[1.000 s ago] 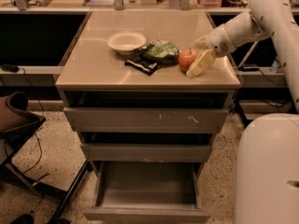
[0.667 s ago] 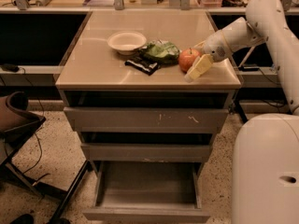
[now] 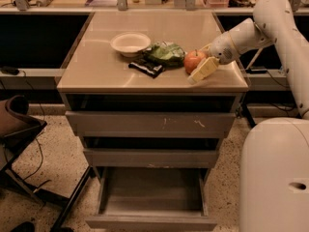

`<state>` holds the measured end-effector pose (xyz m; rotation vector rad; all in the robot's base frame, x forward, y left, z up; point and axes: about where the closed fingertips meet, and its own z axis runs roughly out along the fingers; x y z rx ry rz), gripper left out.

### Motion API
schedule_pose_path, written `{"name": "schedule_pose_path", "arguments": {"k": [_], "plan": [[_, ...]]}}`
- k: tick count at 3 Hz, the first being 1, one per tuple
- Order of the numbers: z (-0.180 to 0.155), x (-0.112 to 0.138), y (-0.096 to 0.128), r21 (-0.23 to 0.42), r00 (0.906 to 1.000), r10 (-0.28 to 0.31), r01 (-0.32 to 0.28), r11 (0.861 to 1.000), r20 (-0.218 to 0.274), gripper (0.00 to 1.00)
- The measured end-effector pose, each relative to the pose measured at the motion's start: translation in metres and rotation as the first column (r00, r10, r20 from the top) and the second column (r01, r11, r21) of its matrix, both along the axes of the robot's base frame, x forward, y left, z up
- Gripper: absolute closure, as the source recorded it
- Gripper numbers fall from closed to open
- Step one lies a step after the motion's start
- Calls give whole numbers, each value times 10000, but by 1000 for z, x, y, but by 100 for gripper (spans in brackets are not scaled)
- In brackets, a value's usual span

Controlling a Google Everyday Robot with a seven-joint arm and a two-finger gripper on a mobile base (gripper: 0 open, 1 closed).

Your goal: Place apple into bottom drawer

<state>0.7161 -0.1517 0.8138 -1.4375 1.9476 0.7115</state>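
The apple [image 3: 192, 61] is seen at the bench's [image 3: 96, 66] right front, pressed against the gripper [image 3: 200, 70], which partly hides it; its grip cannot be told. One apple, one bowl [image 3: 130, 43], one green bag [image 3: 166, 53] and three drawers are counted, the bottom drawer [image 3: 152, 202] pulled open.

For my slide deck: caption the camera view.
Gripper at the apple on the cabinet top, bottom drawer open below.
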Motion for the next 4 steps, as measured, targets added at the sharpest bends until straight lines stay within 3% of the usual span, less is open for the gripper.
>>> {"name": "schedule_pose_path", "arguments": {"k": [2,3,4], "plan": [[0,0,0,0,10000,0,0,10000,0,66],[13,-20,-16,93,10000,-15,14,10000,93,89],[36,-72,-36,159,9999,155,-155,9998,57,100]]}}
